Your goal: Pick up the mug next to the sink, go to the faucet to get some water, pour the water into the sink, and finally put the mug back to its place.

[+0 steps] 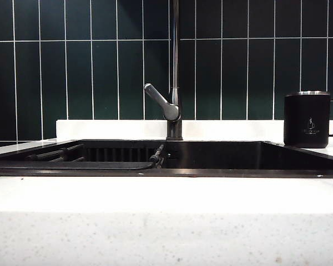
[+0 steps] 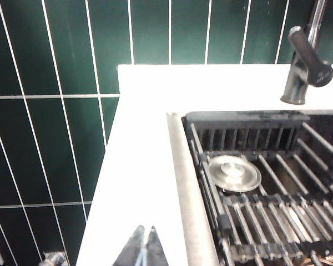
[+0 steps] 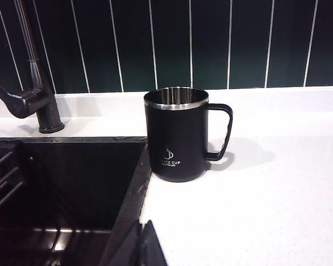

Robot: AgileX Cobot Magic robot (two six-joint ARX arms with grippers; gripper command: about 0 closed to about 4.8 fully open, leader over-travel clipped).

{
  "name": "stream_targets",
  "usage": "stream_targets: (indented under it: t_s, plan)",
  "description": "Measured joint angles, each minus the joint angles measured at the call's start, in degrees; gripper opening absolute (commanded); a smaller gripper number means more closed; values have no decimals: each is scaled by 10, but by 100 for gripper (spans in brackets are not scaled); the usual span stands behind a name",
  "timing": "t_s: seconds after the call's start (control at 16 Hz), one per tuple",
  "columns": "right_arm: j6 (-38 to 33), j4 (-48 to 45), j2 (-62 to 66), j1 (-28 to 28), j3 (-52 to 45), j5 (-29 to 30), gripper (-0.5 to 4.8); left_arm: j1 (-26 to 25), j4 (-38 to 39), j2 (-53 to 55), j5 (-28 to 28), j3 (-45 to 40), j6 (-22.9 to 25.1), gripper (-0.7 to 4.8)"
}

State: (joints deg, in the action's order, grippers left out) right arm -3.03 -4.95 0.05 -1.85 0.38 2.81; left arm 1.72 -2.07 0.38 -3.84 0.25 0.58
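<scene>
The matte black mug with a steel rim stands upright on the white counter right of the sink, handle turned away from the basin; the right wrist view shows the mug empty. The faucet rises behind the sink's middle, its grey lever angled left. No water runs. My right gripper is shut and empty, hovering over the sink's rim well short of the mug. My left gripper is shut and empty over the counter left of the sink. Neither gripper shows in the exterior view.
A dark slatted rack lies across the left part of the basin, with a round steel drain cover on top of it. Dark green tiles form the wall behind. A raised white ledge runs along the back.
</scene>
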Motion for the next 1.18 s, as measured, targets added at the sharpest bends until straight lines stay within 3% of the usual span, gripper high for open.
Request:
stream_targets:
  t_s: [0.69,0.87,1.06,1.18]
  plan:
    - [-7,14,0,0,0,0,-1,0,-24,0,0,0,-3,-6]
    - [-28,-4,0,0,1,-13,-2,0,-80,0,-45,0,-35,-6]
    - [-30,20,0,0,41,-16,-2,0,-113,0,-57,24,-41,-6]
    - [-30,68,1,0,118,-59,-2,0,-104,0,-58,96,-43,-6]
